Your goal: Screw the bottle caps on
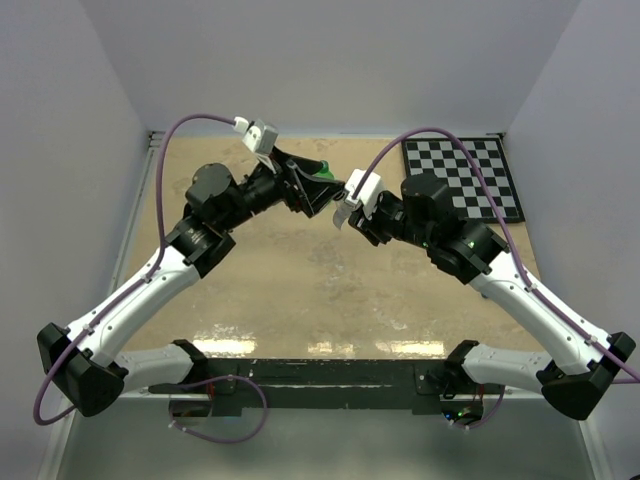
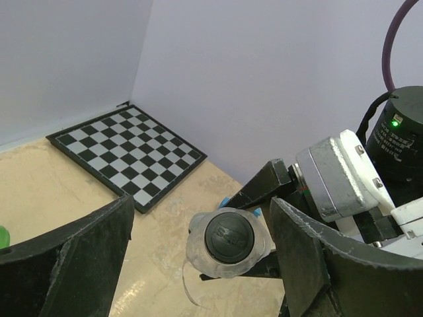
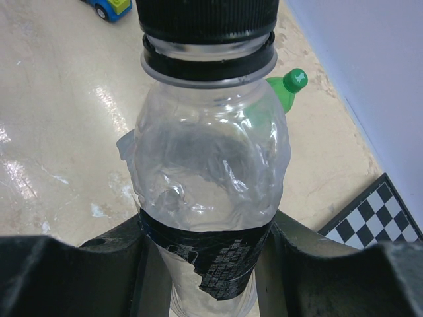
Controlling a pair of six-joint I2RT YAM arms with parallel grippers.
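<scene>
Right wrist cam: right gripper (image 3: 206, 271) was clamped on clear bottle (image 3: 208, 165) at label band, steadying it w/ black cap (image 3: 206, 16) on neck. Left gripper (image 2: 201, 228) stood wide open, jaws flanking cap w/o touching, prob. lined up to twist.

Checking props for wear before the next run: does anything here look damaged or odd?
Yes. The clear bottle held in the right tool has crumpled, dented walls, and its dark label band is torn ragged along its lower edge. The black cap looks intact.
</scene>
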